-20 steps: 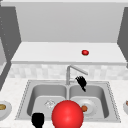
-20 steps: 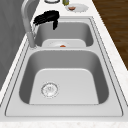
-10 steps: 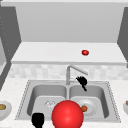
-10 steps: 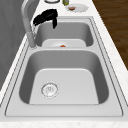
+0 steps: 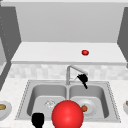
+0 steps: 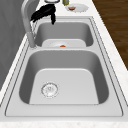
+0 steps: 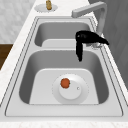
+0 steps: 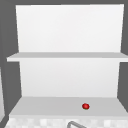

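Faucet (image 5: 72, 71) is the item under my right hand (image 5: 82, 78); it rises from the rear deck of the double sink (image 5: 110, 100), on the divider between the two basins, with its spout swung out over the right basin. Largest first: the sink occupies the worktop, and above it an open shelf (image 8: 50, 107) runs the full width of the wall. A large red ball (image 5: 67, 114) shows close to the camera in the front view. In the right basin lies a white plate (image 7: 75, 96) carrying a small orange piece of food (image 7: 65, 83). The left basin holds nothing but its drain (image 6: 49, 89). A small red item (image 5: 85, 52) rests on the shelf, right of centre. Small dishes (image 5: 3, 108) stand on the counter at either end of the sink. My right hand has its fingertips at the faucet's lever, beside the base; in the right side view the fingers (image 7: 79, 53) show, one hanging straight down, and they are closed round nothing. Whether the palm touches the lever cannot be determined. My left hand (image 5: 38, 120) hangs idle at the front left of the sink. Judged status: lever being pushed up by the fingers, not gripped; no water visible.
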Motion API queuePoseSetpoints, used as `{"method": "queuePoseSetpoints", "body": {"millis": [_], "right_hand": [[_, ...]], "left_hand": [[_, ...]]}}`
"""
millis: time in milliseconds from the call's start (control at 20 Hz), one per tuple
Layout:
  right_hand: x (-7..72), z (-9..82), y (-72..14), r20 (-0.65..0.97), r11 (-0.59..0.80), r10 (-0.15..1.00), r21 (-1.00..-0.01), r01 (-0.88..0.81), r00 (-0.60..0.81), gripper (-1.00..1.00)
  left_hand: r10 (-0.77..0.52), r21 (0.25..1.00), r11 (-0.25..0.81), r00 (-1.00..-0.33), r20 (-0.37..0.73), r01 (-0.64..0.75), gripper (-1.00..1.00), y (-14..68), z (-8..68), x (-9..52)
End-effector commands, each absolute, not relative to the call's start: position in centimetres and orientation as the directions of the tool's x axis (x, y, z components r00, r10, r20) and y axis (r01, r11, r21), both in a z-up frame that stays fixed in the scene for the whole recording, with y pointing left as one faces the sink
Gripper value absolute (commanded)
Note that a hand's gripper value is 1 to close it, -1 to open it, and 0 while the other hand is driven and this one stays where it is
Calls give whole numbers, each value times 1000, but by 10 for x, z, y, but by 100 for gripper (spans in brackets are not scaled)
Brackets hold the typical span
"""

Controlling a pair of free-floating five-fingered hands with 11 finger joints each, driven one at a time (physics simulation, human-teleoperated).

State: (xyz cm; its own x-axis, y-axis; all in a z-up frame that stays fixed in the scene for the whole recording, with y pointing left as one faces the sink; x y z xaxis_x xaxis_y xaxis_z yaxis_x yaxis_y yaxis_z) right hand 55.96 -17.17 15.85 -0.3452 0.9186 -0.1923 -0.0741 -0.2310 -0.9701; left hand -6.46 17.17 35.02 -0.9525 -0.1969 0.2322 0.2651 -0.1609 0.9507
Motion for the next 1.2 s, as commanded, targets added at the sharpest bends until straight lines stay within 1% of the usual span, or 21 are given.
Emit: {"method": "queuePoseSetpoints", "body": {"millis": [0,250,750,1150], "right_hand": [[565,169,-172,-216,-256,912,-964,-73,-349,-100],[596,162,-162,-200,-257,904,-961,-107,-377,-100],[665,146,-143,-187,-275,913,-938,-209,-364,-100],[663,130,-148,-179,-259,910,-950,-175,-374,-100]], "left_hand": [[-197,951,-161,-953,232,265,0,172,350,-65],[-197,951,-161,-953,232,265,0,172,350,-65],[-197,951,-161,-953,232,265,0,172,350,-65],[-197,951,-161,-953,232,265,0,172,350,-65]]}}
